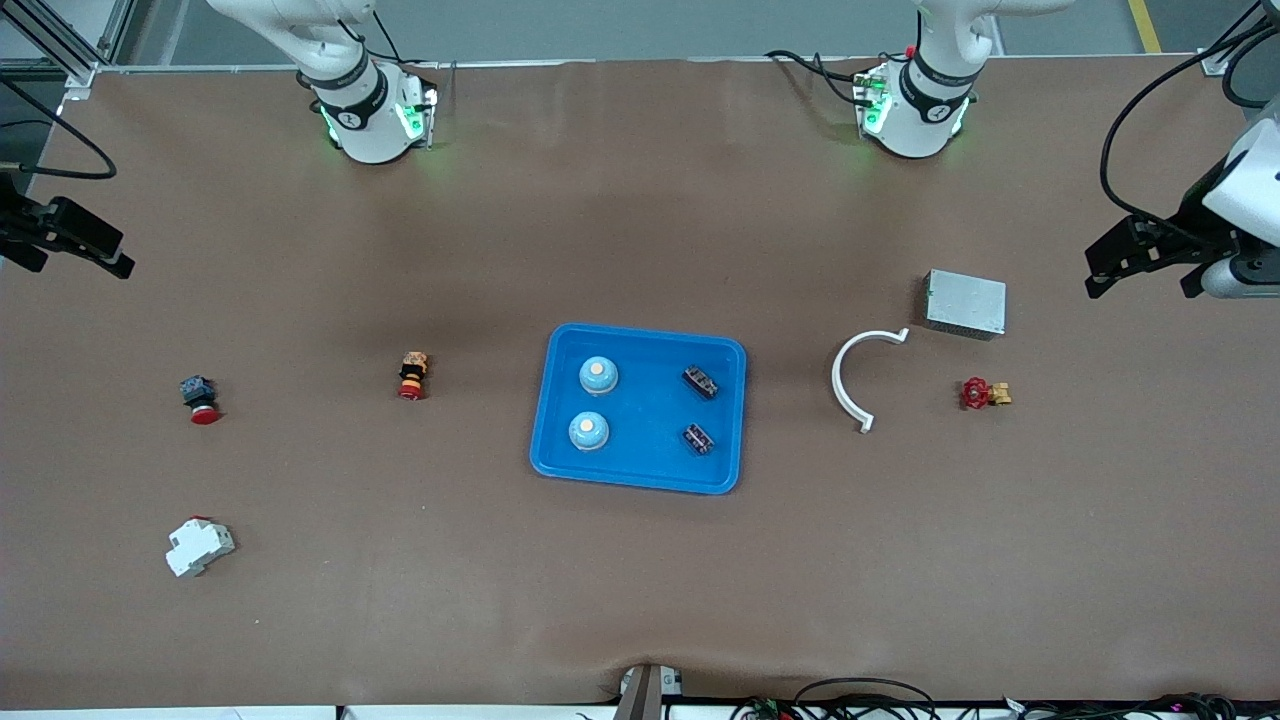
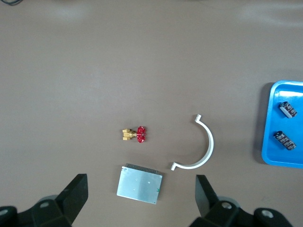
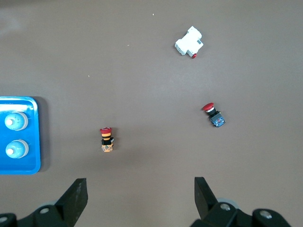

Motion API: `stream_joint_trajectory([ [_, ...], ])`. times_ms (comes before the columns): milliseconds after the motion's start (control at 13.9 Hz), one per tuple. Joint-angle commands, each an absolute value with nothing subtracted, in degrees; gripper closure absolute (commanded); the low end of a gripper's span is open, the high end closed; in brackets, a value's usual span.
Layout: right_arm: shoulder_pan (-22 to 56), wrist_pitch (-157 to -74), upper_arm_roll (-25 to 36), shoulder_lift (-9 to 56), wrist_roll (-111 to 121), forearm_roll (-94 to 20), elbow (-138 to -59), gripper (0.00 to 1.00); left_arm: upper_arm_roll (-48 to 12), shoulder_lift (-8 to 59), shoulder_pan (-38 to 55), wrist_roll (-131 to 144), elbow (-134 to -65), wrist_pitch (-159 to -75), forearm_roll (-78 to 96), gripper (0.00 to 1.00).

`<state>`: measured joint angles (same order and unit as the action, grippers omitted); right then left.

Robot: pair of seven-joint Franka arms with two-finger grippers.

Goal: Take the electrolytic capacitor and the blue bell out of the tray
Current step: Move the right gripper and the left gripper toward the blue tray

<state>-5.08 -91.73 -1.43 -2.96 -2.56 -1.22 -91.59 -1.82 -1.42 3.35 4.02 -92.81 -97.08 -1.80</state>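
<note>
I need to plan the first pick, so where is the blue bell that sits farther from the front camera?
In the front view, that blue bell sits in the tray, in the corner toward the right arm's end, just above the other bell.

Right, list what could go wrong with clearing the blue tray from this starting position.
1. The bright blue shallow plastic tray holds two pale blue dome-shaped bells and two small dark electrolytic capacitors; the task names one of each, so the choice is ambiguous.
2. Each pair sits close together, so a descending finger may knock the neighbour.
3. The open left gripper and open right gripper wait at opposite table ends; reaching the tray together, they might clash.
</note>
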Motion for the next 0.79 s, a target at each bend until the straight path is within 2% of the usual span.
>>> stream_joint_trajectory([
  [0,-5.19,-92.37,-1.41,-4.22,-2.72,-1.58,-93.77,0.0,-7.18,-1.93,3.16,8.5,-91.58,-93.17,-0.26,0.0],
  [288,-4.92,-94.39,-1.49,-4.57,-4.65,-3.95,-97.46,0.0,-18.7,-0.97,3.51,28.08,-89.83,-93.16,-0.53,0.0],
  [432,-4.31,-97.02,-1.67,-4.66,-6.05,-5.18,-100.09,0.0,-22.04,0.52,4.13,33.37,-89.12,-93.69,-0.44,0.0],
  [720,2.88,-102.11,-1.58,-4.66,-17.28,-5.1,-104.75,0.0,-27.51,6.93,6.23,44.18,-88.42,-97.98,-0.79,0.0],
])
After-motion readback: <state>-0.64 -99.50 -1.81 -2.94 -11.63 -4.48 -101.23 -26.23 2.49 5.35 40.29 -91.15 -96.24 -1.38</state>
